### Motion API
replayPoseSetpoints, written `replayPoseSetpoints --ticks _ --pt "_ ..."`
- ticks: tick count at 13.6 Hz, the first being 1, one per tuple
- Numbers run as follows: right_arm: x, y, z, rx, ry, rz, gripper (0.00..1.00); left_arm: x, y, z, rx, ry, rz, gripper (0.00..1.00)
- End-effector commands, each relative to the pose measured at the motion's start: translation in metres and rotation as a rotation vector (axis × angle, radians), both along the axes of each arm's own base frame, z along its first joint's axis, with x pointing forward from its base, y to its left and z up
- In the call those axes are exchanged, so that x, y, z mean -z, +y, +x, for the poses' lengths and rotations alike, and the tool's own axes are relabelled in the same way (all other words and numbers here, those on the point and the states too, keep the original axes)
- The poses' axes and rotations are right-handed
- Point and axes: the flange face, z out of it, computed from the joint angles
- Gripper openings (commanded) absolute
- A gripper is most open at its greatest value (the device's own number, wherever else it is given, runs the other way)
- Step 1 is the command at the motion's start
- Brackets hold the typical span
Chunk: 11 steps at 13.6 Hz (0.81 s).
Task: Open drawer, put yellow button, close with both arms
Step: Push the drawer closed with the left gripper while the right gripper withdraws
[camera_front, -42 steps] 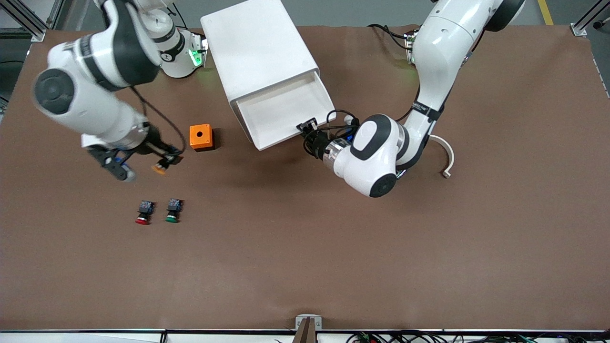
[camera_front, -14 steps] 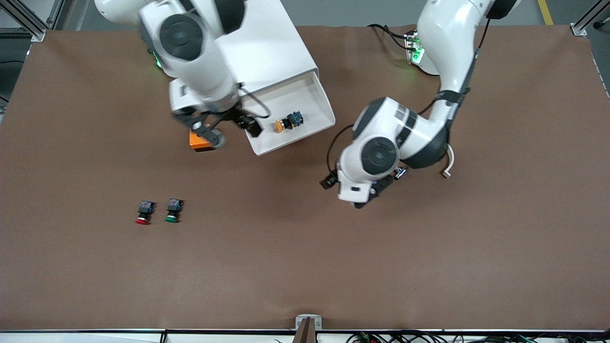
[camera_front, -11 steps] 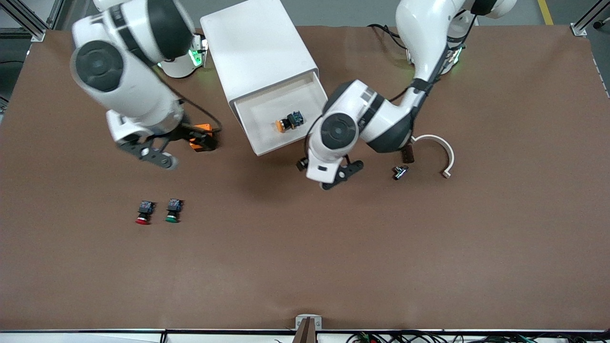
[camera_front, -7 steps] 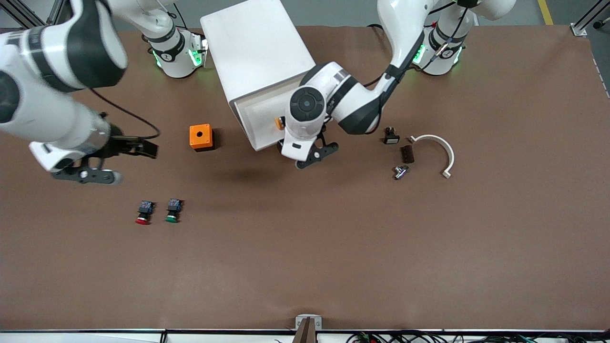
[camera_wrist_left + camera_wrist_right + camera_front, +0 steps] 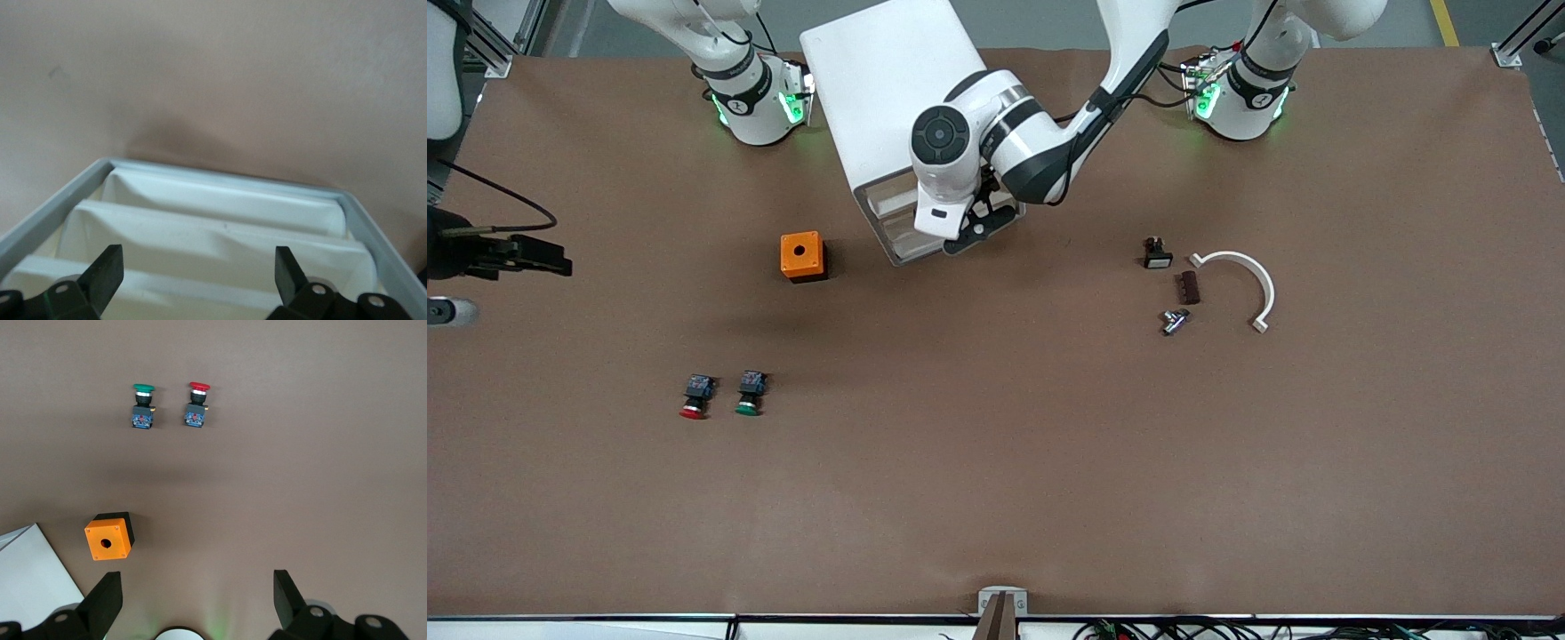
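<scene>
The white cabinet (image 5: 907,89) stands toward the robots' side of the table. Its uppermost drawer (image 5: 885,197) is pushed in, about level with the lower fronts. The yellow button is hidden. My left gripper (image 5: 971,228) is at the cabinet's front, open and empty. In the left wrist view my left gripper (image 5: 198,277) hangs close over the stepped cream drawer fronts (image 5: 220,233); I cannot tell if it touches them. My right gripper (image 5: 494,289) is open and empty over the right arm's end of the table; it also shows in the right wrist view (image 5: 197,600).
An orange box (image 5: 801,256) (image 5: 110,537) sits beside the cabinet toward the right arm's end. A red-capped button (image 5: 694,397) (image 5: 197,403) and a green-capped one (image 5: 750,394) (image 5: 142,403) lie nearer the front camera. A white curved piece (image 5: 1249,276) and small parts (image 5: 1178,284) lie toward the left arm's end.
The right gripper dropped the yellow button in the open drawer and drew away to the table's end. The left gripper swung to the drawer's front and the drawer slid in, hiding the button.
</scene>
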Motion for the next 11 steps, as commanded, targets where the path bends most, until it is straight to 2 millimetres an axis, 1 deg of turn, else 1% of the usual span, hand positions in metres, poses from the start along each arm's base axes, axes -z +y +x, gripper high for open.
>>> replayPoseSetpoints --ticks 1,2,3,4,5,6,7,8,9,10,11 --pt "-0.008 0.004 0.001 -0.004 0.001 -0.028 1.00 -0.009 0.003 -0.020 -0.014 -0.008 0.017 1.00" --pt "-0.007 0.006 0.001 -0.004 0.000 -0.025 1.00 -0.011 0.004 -0.019 -0.015 -0.012 0.016 1.00" --pt "-0.006 0.008 0.002 -0.006 0.000 -0.024 1.00 -0.014 0.009 -0.011 -0.030 -0.018 0.017 1.00" --pt "-0.009 0.010 0.002 -0.001 -0.005 -0.021 1.00 -0.018 0.018 0.004 -0.048 -0.037 0.020 1.00" --pt "-0.009 0.011 0.003 0.009 -0.009 -0.022 1.00 -0.028 0.035 0.032 -0.070 -0.093 0.036 1.00" --pt "-0.011 0.005 0.003 0.020 -0.015 -0.017 1.00 -0.039 0.049 0.050 -0.068 -0.143 0.052 1.00" --pt "-0.017 0.000 0.003 0.030 -0.028 -0.006 1.00 -0.048 0.075 0.080 -0.098 -0.181 0.071 1.00" --pt "-0.024 -0.002 0.003 0.036 -0.041 -0.004 1.00 -0.062 0.099 0.106 -0.128 -0.216 0.080 1.00" --pt "-0.031 0.000 0.004 0.030 -0.053 -0.005 1.00 -0.075 0.129 0.134 -0.174 -0.242 0.089 1.00" --pt "-0.037 0.002 0.002 0.027 -0.057 -0.006 1.00 -0.090 0.158 0.158 -0.215 -0.262 0.095 1.00" --pt "-0.040 0.003 -0.003 0.026 -0.036 -0.005 1.00 -0.105 0.194 0.184 -0.229 -0.274 0.095 1.00"
